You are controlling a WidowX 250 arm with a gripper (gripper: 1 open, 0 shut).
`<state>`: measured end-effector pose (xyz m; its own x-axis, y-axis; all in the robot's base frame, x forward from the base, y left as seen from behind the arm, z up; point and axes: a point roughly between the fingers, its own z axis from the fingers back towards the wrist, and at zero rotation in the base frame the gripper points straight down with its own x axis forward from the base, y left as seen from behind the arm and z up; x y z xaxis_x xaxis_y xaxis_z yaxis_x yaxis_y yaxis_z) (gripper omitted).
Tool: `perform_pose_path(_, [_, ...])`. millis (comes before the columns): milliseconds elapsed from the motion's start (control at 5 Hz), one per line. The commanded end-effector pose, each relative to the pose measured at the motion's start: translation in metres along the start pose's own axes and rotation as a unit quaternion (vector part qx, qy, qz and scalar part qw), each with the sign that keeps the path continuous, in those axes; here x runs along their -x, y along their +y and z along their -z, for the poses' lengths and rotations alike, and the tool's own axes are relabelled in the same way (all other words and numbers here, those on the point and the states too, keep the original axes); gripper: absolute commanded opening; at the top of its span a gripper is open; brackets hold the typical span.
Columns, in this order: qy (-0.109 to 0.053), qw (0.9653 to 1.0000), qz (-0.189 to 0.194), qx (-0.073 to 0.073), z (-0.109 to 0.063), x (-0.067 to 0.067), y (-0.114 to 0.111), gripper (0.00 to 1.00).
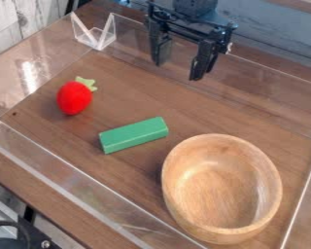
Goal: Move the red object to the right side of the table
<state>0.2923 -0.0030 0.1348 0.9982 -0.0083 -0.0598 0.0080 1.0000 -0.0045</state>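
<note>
At the top edge, the pincer hangs spread apart, its arm cut off above.

A lab test bench: wood-grain table fenced by low clear acrylic walls

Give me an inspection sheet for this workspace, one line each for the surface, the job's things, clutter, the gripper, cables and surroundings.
Surface: dark brown wood-grain table with low clear acrylic walls around it.
Job's things: small round red strawberry-like toy with green leafy top, lying at the left, untouched.
Clutter: green rectangular block near the middle; round light wooden bowl, empty, at front right; small clear folded stand at the back.
Gripper: black two-finger gripper, open, pointing down, holding nothing, behind the toy and block.
Cables: black cable looped at the bottom-left corner, below the table edge.
Surroundings: pale wooden planks at back left.
</note>
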Motion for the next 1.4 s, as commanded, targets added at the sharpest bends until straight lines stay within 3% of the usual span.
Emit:
perform_pose_path(0, [0.018,0.9997,0.016,-0.002,0.017,0.002,-0.001,1.00])
perform_pose_path(200, [0.029,0.9995,0.013,-0.004,0.025,0.011,0.013,1.00])
perform_pose_path(400, [0.026,0.9996,0.004,-0.012,0.025,0.023,0.041,1.00])
perform_pose_path(600, [0.013,0.9996,0.011,-0.020,0.027,0.028,0.072,1.00])
perform_pose_path(1000, [-0.014,0.9992,-0.007,-0.037,0.022,0.037,0.104,1.00])
perform_pose_path(1200, [-0.024,0.9990,-0.011,-0.037,0.019,0.045,0.130,1.00])
